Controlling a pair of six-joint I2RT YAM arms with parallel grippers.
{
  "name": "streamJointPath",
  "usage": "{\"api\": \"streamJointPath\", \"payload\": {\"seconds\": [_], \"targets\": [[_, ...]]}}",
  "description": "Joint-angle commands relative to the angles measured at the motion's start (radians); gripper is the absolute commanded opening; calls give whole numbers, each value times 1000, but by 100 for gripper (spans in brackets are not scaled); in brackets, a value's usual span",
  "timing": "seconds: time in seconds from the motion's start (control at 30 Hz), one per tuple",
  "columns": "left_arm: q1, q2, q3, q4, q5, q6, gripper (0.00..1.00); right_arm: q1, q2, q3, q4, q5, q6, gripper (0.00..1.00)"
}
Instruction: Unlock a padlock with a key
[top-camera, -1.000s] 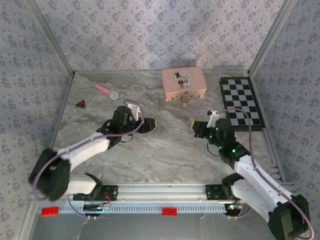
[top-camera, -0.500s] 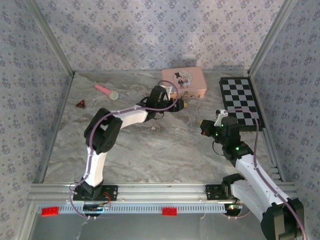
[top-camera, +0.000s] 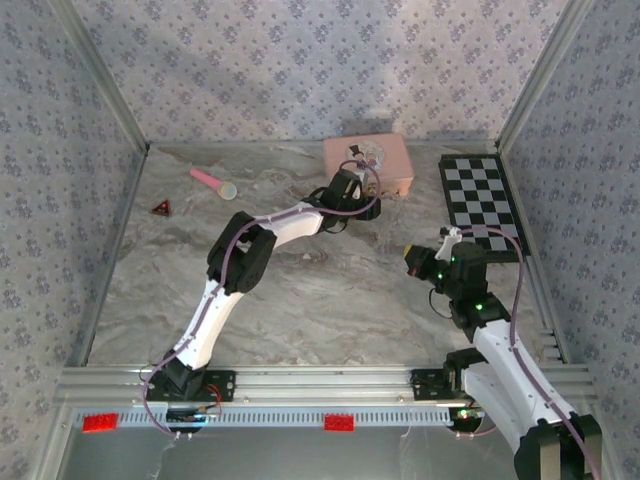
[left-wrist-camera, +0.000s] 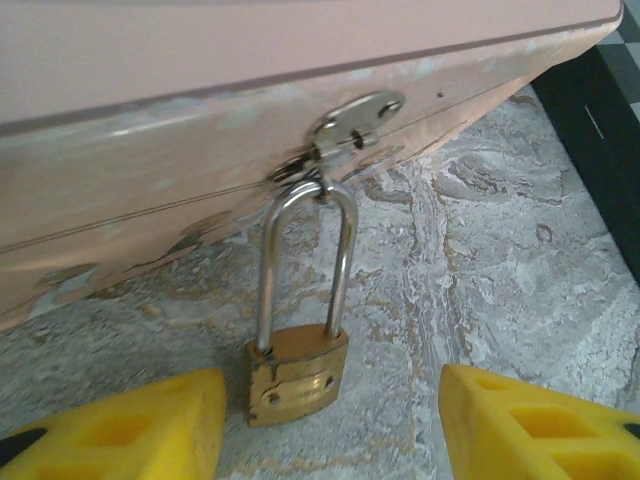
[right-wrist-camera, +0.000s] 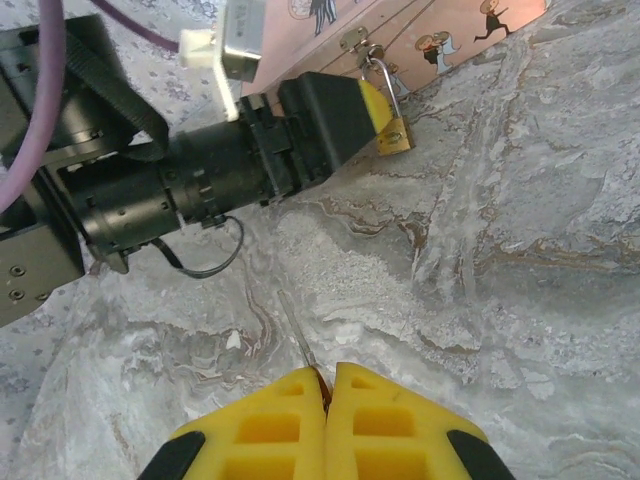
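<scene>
The small brass padlock (left-wrist-camera: 297, 372) hangs by its long silvery shackle (left-wrist-camera: 305, 260) from the hasp (left-wrist-camera: 350, 120) of the pink tin (left-wrist-camera: 180, 150), its body resting on the marble floor. My left gripper (left-wrist-camera: 325, 430) is open just in front of it, one yellow finger (left-wrist-camera: 110, 425) close to the lock's left side and the other well off to the right. In the right wrist view the padlock (right-wrist-camera: 392, 133) sits beside the left finger's tip. My right gripper (right-wrist-camera: 328, 385) is shut on the thin grey key (right-wrist-camera: 298, 335), whose blade sticks out forward, far from the lock.
A checkerboard (top-camera: 485, 205) lies at the right edge, next to my right gripper (top-camera: 412, 252). A pink cylinder (top-camera: 213, 183) and a red triangle piece (top-camera: 160, 208) lie at the back left. The pink tin (top-camera: 367, 165) stands against the back wall.
The left arm has stretched from mid-table to the front of the pink tin, its gripper now at the padlock. The right arm has drifted slightly right and nearer, key still held.
</scene>
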Motion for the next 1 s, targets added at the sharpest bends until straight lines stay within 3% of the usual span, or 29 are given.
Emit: {"api": "streamJointPath", "payload": {"seconds": [0.0, 0.23, 0.6, 0.97], "targets": [[-19, 43, 80, -96, -56, 32, 58, -15, -33, -25, 66, -60, 42, 0], [-61, 101, 257, -294, -222, 51, 60, -22, -102, -27, -4, -69, 23, 0], [-54, 252, 494, -405, -199, -5, 59, -38, -167, -34, -40, -90, 30, 0], [-52, 288, 528, -396, -158, -34, 43, -39, -175, -36, -48, -95, 33, 0]]}}
